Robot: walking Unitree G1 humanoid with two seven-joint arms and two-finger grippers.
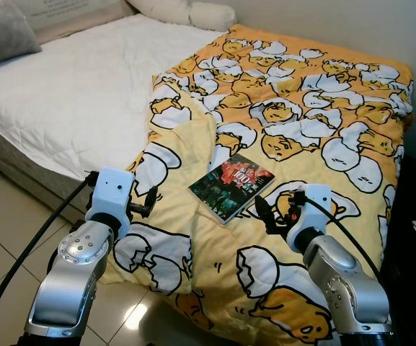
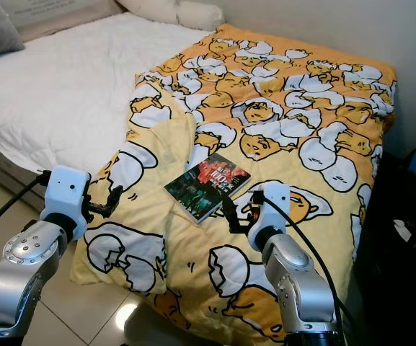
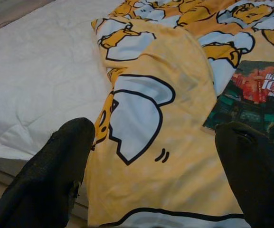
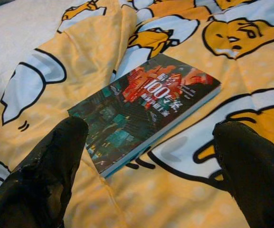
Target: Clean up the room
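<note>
Yellow blanket (image 1: 316,115) — book (image 1: 231,185) atop

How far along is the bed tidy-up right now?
Early. Done: nothing looks finished; the yellow blanket lies rumpled over one side of the white mattress. In hand: both claws are open and empty, the right claw facing the book, the left claw facing a blanket fold. Left: lifting the book and straightening the blanket.

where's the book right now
The book lies flat on the yellow egg-print blanket near the bed's foot, just ahead of the open right gripper and to the right of the left gripper.
</note>
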